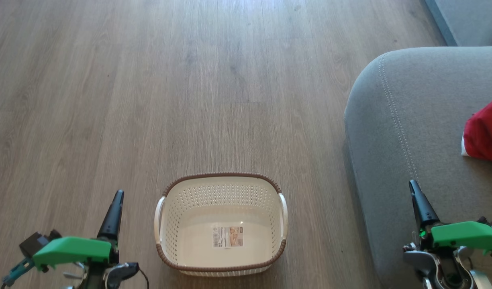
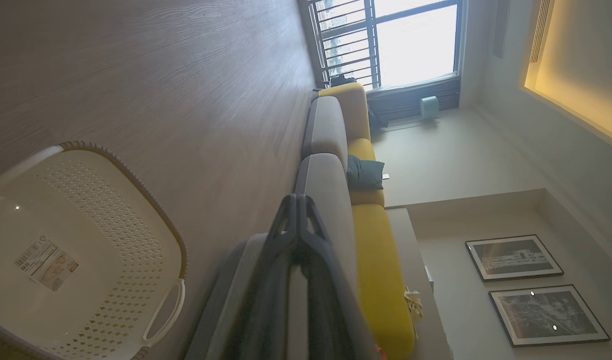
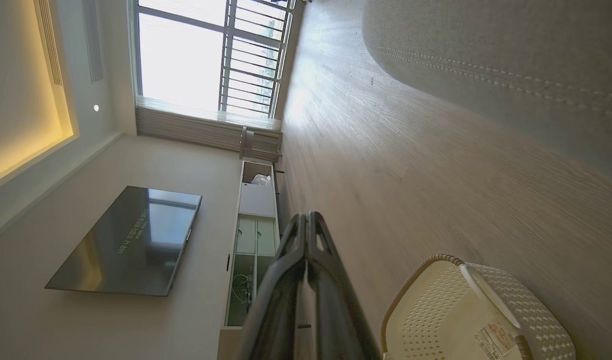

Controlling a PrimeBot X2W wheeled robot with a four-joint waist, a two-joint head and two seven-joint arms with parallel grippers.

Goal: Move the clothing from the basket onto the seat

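Left of the basket (image 1: pixel 221 176), head view: left gripper (image 1: pixel 118 196), fingers pressed together, pointing forward over the wood-plank floor (image 1: pixel 149 80). Right of the basket: right gripper (image 1: pixel 415 190), likewise clenched, above the grey stitched seat (image 1: pixel 410 132), where red clothing (image 1: pixel 484 132) lies. Left wrist view: fingertips meeting; perforated cream basket, braided rim, alongside. Right wrist view: fingertips meeting; basket alongside.

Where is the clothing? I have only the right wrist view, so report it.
Observer: In the head view, red clothing lies on the seat, at the picture's right edge.
Operator: Check the whole basket floor.
Observer: The basket holds just its paper label; there is no fabric inside.
Operator: Give me the other arm.
Observer: The left gripper is shut on nothing, above the floor to the basket's left, apart from it.
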